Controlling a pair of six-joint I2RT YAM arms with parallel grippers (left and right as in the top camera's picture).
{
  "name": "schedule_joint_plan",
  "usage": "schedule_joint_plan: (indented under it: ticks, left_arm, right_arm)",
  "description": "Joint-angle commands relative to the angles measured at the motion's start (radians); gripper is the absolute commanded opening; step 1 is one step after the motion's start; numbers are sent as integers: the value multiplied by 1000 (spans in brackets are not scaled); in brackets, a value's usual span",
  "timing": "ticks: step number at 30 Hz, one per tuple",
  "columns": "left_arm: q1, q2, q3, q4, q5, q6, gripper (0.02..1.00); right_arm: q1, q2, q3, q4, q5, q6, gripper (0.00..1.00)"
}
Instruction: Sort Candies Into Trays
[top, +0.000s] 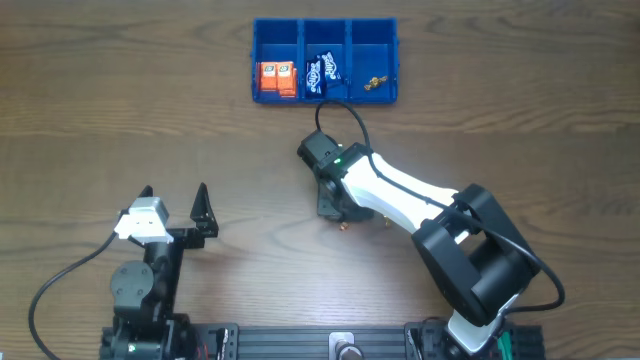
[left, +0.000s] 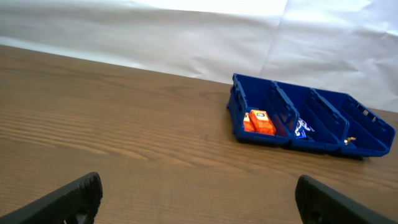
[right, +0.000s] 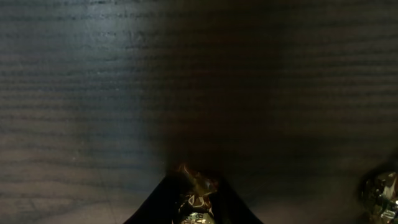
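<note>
Pinching a gold candy (right: 194, 196) on the table (top: 100, 120)
Right gripper (top: 337, 208) is clamped on it mid-table, a second candy (right: 379, 191) just beside; left gripper (top: 175, 195) sits spread at near left; blue tray (top: 325, 21) stands far centre.

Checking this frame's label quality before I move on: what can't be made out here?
Whether the right hand grips the gold candy: shadowed in the right wrist view, under the arm in the top view.
The second gold candy: cut off by the right wrist picture's edge.
The gold pieces in the blue tray: too small to count in the top view.
</note>
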Motion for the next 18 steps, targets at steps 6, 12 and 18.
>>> schedule_joint_plan:
  ticks: [6,12,18]
  left_arm:
    - [3,-6,-17,-40,-13,6,998]
    - [3,-6,-17,-40,-13,6,998]
    - [3,-6,-17,-40,-13,6,998]
  right_arm:
    - [-112,-49,353,-206,159,-157,187]
    - [-329,72,746,-89,255,-325,187]
    - [-371,266,746,149,260,-406,191]
